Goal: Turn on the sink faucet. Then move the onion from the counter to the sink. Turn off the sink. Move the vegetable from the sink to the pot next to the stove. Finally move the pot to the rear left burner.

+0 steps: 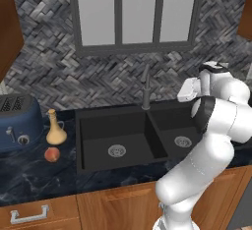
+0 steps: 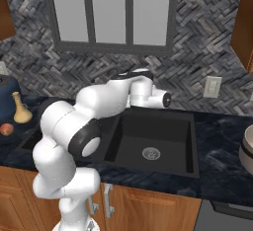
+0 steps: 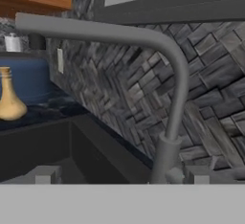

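Observation:
The sink faucet [image 1: 146,89] stands behind the black double sink [image 1: 98,126], and its grey spout [image 3: 178,89] arches close in front of the hand camera. My gripper [image 3: 122,176] is open, its two fingertips [image 3: 45,174] wide apart, with the faucet's upright stem between them and a little ahead. Nothing is held. From the left base view the hand [image 1: 189,90] hovers over the right basin, right of the faucet. The onion [image 1: 51,154] lies on the dark counter [image 1: 34,175] left of the sink. The pot [image 2: 247,148] peeks in at the right edge.
A tan vase [image 1: 55,129] and a blue toaster [image 1: 17,121] stand on the counter behind the onion. A window and a herringbone tile wall rise behind the faucet. A wall outlet [image 2: 212,87] is right of the sink. Wooden cabinets hang at both sides.

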You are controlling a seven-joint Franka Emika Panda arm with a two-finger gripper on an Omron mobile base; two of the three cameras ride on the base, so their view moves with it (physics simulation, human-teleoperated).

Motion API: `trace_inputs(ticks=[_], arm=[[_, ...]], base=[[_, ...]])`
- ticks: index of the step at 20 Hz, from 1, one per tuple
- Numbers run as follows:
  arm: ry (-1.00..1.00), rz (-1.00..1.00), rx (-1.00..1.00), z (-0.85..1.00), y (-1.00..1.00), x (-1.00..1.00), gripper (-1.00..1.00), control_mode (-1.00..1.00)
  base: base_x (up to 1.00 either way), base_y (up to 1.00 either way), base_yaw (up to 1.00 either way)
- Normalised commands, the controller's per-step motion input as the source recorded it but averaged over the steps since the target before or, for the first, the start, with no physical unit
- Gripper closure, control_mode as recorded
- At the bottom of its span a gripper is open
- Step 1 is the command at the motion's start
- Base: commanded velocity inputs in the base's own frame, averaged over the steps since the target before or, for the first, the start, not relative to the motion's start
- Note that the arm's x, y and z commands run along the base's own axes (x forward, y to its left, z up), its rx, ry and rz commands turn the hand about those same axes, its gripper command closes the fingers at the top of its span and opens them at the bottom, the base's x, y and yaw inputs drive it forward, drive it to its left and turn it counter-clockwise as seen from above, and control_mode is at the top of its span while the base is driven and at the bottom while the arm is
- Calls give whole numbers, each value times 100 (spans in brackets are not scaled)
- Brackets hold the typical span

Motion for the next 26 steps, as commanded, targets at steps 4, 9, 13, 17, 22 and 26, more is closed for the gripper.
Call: trace_inputs(ticks=[4,9,13,17,22,26], arm=[[0,8,7,-8,0,26,-100,-100],[0,6,7,-12,0,21,-100,-100],[0,4,6,-14,1,21,-100,-100],[0,1,5,-13,6,18,-100,-100],[0,0,1,-11,16,16,-100,-100],[0,-2,0,-9,20,13,-100,-100]], base=[[0,0,0],[0,0,0],[0,0,0],[0,0,0],[0,0,0],[0,0,0]])
